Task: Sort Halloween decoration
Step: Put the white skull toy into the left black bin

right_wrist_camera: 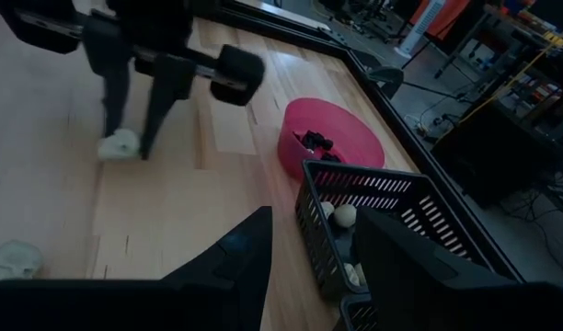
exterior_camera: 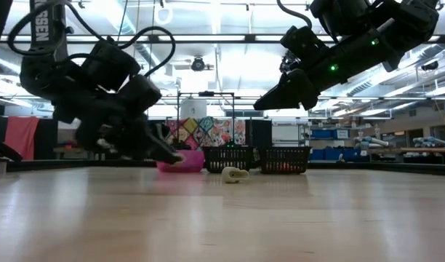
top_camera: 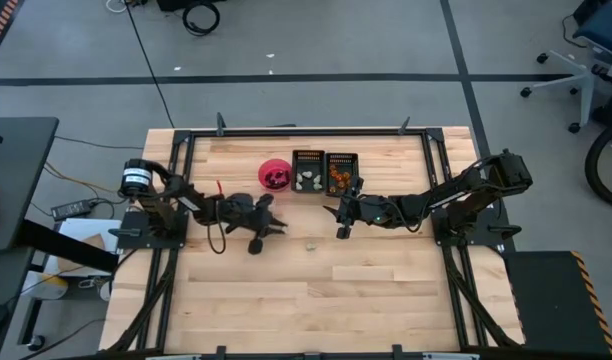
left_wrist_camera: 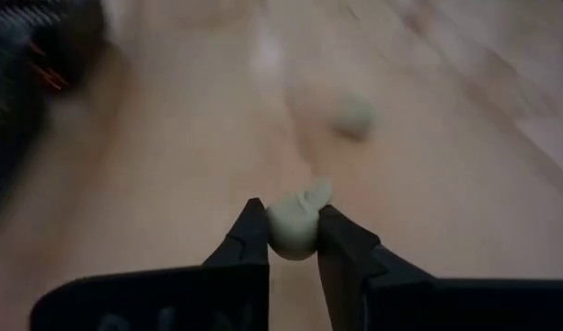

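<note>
From above, the left gripper (top_camera: 278,226) sits mid-table, and a pale piece (top_camera: 311,243) lies loose nearby. The right gripper (top_camera: 338,220) hangs just before two black trays (top_camera: 308,157) beside the pink bowl (top_camera: 267,166).

The left wrist view shows that gripper clamping a pale trinket (left_wrist_camera: 293,224).

The right wrist view shows parted fingers (right_wrist_camera: 234,259), pale pieces in the tray and dark pieces (right_wrist_camera: 314,141) in the bowl.

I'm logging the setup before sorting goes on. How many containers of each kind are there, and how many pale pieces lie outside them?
Pink bowl: 1
Black trays: 2
Pale pieces outside the containers: 2, one held in the left gripper, one loose on the table
Total: 5
</note>
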Motion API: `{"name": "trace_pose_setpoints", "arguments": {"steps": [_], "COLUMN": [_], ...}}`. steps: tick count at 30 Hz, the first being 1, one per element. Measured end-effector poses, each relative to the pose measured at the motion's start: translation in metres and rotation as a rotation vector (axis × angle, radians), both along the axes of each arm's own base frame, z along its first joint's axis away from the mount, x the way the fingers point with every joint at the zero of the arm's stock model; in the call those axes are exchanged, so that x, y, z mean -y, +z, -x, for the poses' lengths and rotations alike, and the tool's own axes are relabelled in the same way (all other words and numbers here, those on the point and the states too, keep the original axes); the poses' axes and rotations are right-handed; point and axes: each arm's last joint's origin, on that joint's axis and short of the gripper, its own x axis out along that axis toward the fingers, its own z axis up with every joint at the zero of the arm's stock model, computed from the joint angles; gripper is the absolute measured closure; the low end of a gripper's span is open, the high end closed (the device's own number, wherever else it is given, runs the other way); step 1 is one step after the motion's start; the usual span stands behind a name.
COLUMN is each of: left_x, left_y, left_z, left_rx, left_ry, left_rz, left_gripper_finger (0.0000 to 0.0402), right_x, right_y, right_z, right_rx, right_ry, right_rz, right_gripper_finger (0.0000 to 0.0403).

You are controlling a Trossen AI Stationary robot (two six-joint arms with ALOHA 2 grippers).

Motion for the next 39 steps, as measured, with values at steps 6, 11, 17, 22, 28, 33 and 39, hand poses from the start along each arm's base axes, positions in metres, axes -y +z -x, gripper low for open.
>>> {"name": "trace_pose_setpoints", "arguments": {"steps": [6,11,17,22,28,33,39], "left_x": [-0.015,-0.028,-0.047,-0.061,-0.071,-0.075,-0.077], "left_y": [0.016,0.031,0.05,0.063,0.056,0.046,0.038], "left_z": [-0.019,-0.042,-0.073,-0.084,-0.087,-0.105,-0.116], "left_rx": [0.095,0.101,-0.042,-0.108,-0.178,-0.262,-0.318], "left_ry": [0.172,0.342,0.455,0.496,0.517,0.488,0.478], "left_rz": [-0.109,-0.223,-0.243,-0.229,-0.195,-0.166,-0.169], "left_gripper_finger": [0.036,0.0359,0.0359,0.0359,0.0359,0.0359,0.0359], "right_x": [0.0,0.0,0.0,0.0,0.0,0.0,-0.003], "right_y": [0.0,0.0,0.0,0.0,0.0,0.001,0.001], "right_z": [0.0,0.0,0.0,0.0,0.0,0.0,0.0], "right_rx": [0.001,0.001,0.002,0.0,0.001,0.01,0.009], "right_ry": [0.0,0.0,0.0,0.001,0.002,0.003,0.008], "right_rz": [0.0,0.0,0.0,0.003,0.007,0.008,0.015], "right_gripper_finger": [0.0241,0.0241,0.0241,0.0241,0.0241,0.0241,0.0241]}}
